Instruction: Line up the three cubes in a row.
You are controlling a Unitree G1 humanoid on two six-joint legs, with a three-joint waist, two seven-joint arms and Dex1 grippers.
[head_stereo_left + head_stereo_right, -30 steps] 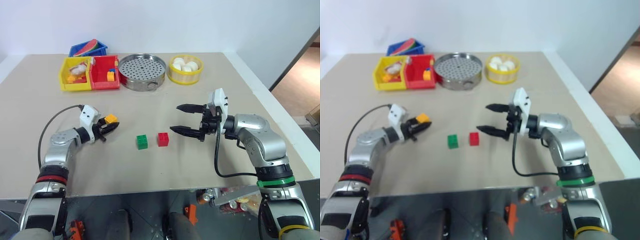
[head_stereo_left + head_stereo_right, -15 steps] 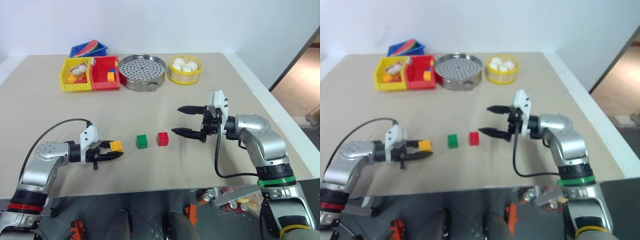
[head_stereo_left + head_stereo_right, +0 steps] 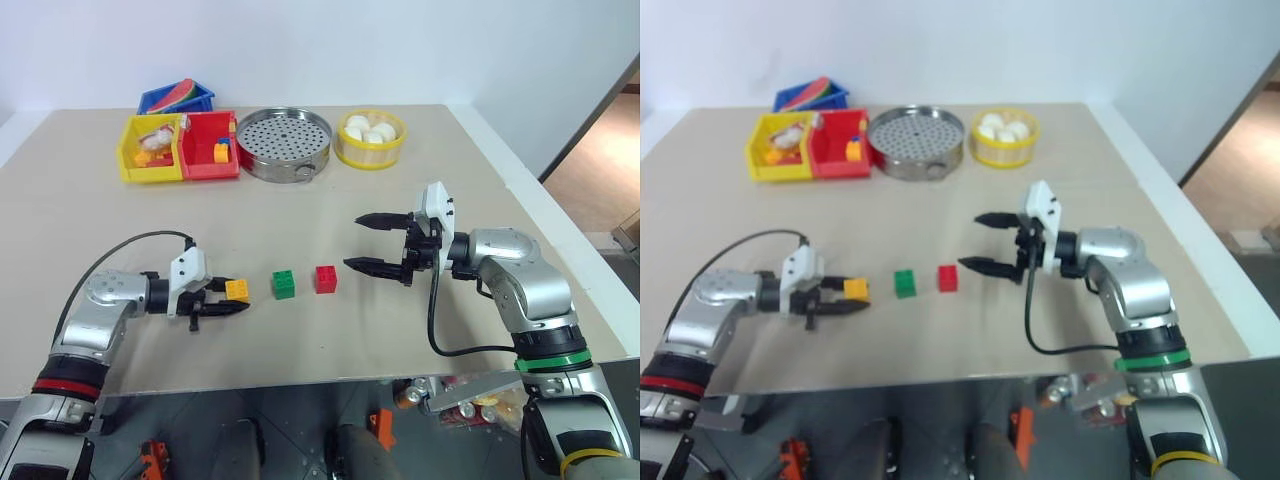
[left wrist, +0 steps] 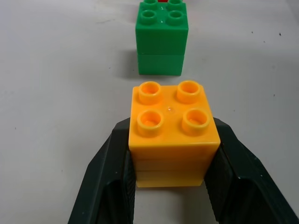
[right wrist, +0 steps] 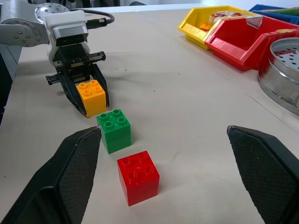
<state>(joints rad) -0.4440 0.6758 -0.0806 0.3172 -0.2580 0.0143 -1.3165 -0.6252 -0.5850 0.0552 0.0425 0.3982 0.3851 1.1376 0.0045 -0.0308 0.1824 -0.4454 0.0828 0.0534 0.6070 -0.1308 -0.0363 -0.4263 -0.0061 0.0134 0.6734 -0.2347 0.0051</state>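
The green cube [image 3: 284, 284] and the red cube [image 3: 326, 279] sit side by side on the table's middle. My left gripper [image 3: 238, 297] is shut on the yellow-orange cube [image 3: 237, 290], holding it low over the table, just left of the green one and level with the pair. The left wrist view has the yellow-orange cube [image 4: 174, 135] upright between the black fingers [image 4: 110, 177], with the green cube [image 4: 162, 37] a short gap ahead. My right gripper [image 3: 352, 241] hovers open to the right of the red cube [image 5: 138, 176], apart from it.
Along the back of the table stand a blue bin [image 3: 177, 97], a yellow bin [image 3: 150, 150], a red bin [image 3: 210, 145], a perforated steel tray [image 3: 285, 143] and a yellow basket of white balls [image 3: 371, 138]. The table's front edge lies some way in front of the cubes' row.
My left gripper has carried the yellow-orange cube toward the table's front and turned to point right, bringing it level with the green cube. The right gripper has stayed put.
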